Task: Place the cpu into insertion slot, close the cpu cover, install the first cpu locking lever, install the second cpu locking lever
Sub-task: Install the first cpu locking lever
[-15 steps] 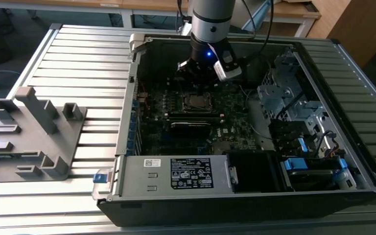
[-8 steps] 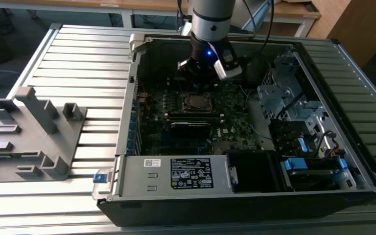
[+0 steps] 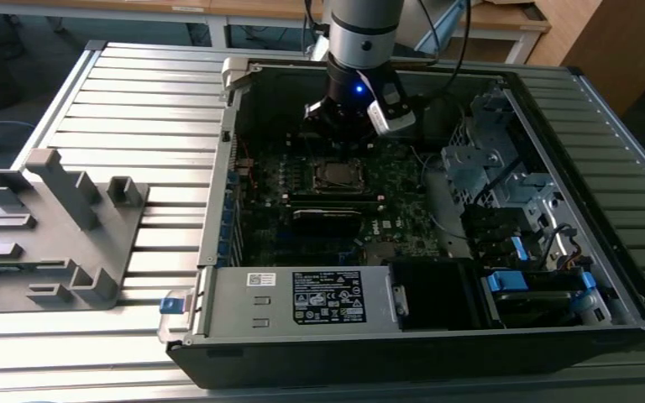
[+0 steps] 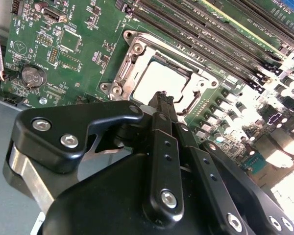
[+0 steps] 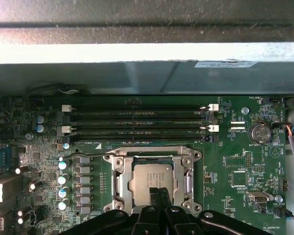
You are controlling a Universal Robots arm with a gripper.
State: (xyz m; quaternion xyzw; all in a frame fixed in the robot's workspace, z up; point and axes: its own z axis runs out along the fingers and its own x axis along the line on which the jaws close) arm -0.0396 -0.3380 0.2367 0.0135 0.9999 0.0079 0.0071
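The cpu lies in the insertion slot on the green motherboard, its silver face up. The cpu cover lies flat around it as a silvery frame. In both wrist views my gripper is shut with nothing between its black fingers, and its tip hangs just above the near edge of the cpu. The second wrist view has the fingertips over the cover's rim. In the exterior view the gripper hangs inside the open computer case, just behind the slot.
Black memory slots run beside the socket. A long black card sits in front of it. The grey power-supply box fills the case's front. Drive cages and cables stand at the exterior view's right. A grey fixture stands outside the case, at the exterior view's left.
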